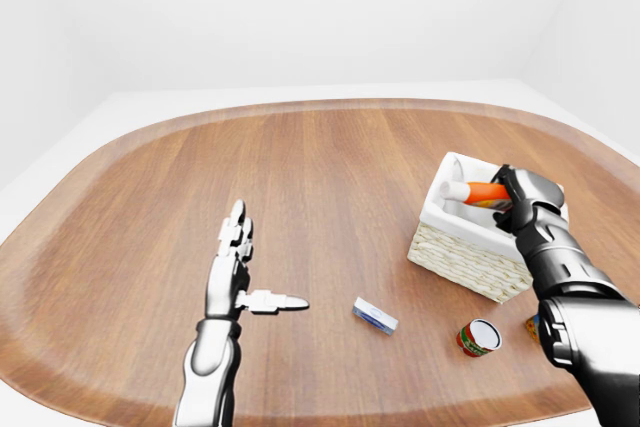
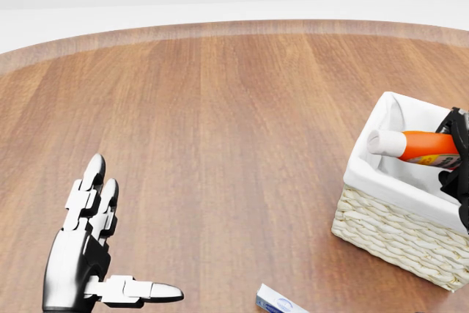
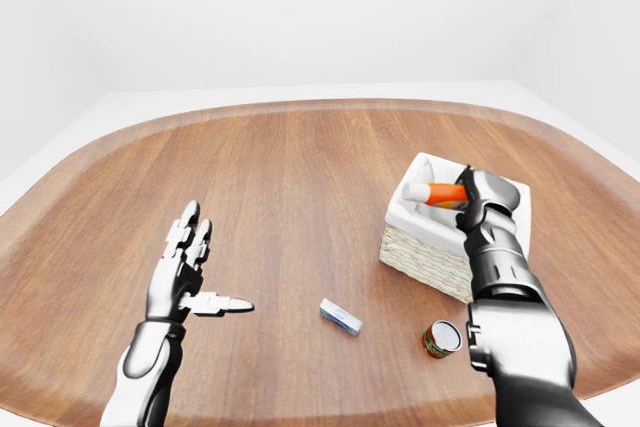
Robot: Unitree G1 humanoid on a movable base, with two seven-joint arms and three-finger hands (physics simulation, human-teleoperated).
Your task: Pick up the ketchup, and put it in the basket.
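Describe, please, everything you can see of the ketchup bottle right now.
The ketchup bottle is an orange plastic-looking squeeze bottle with a white cap at the head view's left end and a partly visible label. It lies nearly horizontal, down inside the white-lined wicker basket, below its rim. The right robot hand has its dark fingers closed round the base end. Whether it rests on the lining cannot be told.
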